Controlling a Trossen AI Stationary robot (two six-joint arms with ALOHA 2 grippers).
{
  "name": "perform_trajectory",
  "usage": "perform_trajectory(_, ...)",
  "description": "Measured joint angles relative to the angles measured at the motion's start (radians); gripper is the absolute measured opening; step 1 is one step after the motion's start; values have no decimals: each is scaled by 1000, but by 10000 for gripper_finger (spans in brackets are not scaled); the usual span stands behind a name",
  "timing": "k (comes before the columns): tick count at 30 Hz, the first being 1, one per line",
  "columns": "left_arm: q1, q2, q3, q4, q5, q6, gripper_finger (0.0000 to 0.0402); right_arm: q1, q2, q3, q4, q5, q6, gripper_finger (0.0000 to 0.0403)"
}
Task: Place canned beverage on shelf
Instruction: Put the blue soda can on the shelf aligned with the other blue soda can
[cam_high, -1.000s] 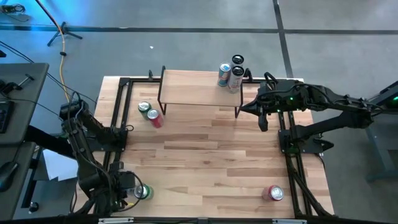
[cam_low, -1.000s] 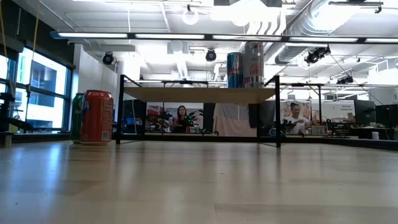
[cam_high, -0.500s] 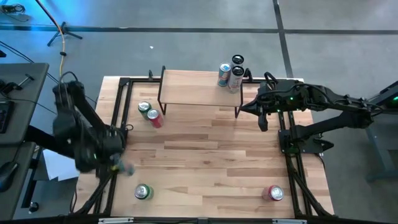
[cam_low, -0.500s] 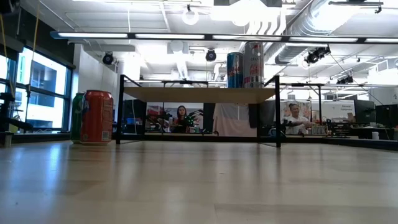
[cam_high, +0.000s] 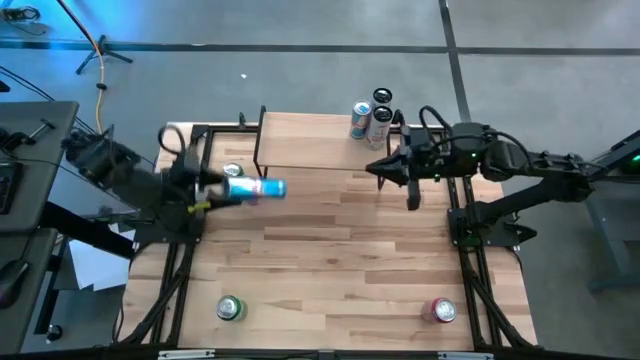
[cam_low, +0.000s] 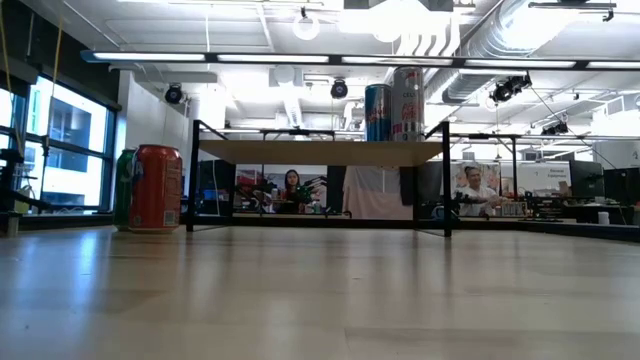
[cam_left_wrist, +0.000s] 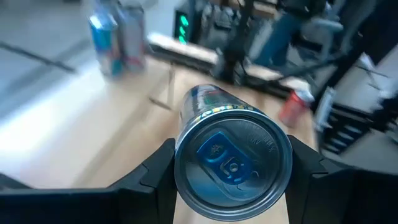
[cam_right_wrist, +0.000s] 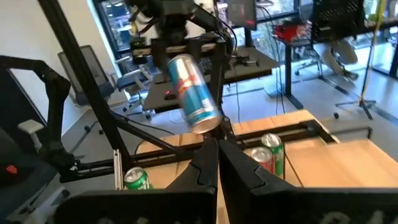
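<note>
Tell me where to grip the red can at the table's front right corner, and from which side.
Grip the red can around its round wall, about mid-height, probably coming in level from the table's middle. It seems to stand upright, lid up, with nothing beside it. The right gripper, shut now, is the nearer; the left gripper holds the blue can.

Shelf (cam_high: 315, 142): at table's (cam_high: 330, 270) 12 o'clock edge.
Two cans (cam_high: 370, 123): on shelf, 3 o'clock end, touching.
Third can (cam_high: 382, 97): just behind them.
Held can (cam_high: 255, 188): lying sideways in left gripper (cam_high: 205, 188), above table at 9 o'clock of shelf.
Can pair (cam_right_wrist: 266, 154): under held can.
Single cans (cam_high: 230, 308), (cam_high: 442, 311): 7 and 5 o'clock corners.
</note>
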Motion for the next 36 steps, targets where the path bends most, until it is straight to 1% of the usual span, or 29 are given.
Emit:
perform_trajectory(3,105,1,38,38,18,146,159,13,63,71,-3,25,-45,0)
perform_trajectory(6,212,13,64,48,57,265,159,24,131,162,-18,94,-131,0)
perform_trajectory(8,280,26,67,44,108,330,159,24,173,216,-37,131,-162,0)
perform_trajectory(10,341,43,67,47,164,378,159,24,208,263,-58,144,-166,0)
perform_trajectory(13,414,73,68,69,256,441,159,20,260,328,-102,144,-159,2)
perform_trajectory(16,465,114,68,120,340,506,159,20,318,398,-187,125,-160,19)
perform_trajectory(18,491,140,68,155,391,546,159,20,357,449,-256,100,-163,45)
perform_trajectory(20,512,159,68,177,439,568,159,20,396,502,-325,95,-150,83)
perform_trajectory(23,538,182,68,176,489,582,161,20,450,570,-437,95,-139,154)
perform_trajectory(25,549,193,68,176,515,581,162,22,486,606,-498,95,-162,204)
perform_trajectory(29,552,196,68,177,524,581,163,22,542,652,-519,97,-222,292)
perform_trajectory(32,552,196,68,178,524,570,163,22,579,669,-512,134,-250,338)
perform_trajectory(36,552,196,68,179,524,555,164,22,619,669,-490,204,-296,375)
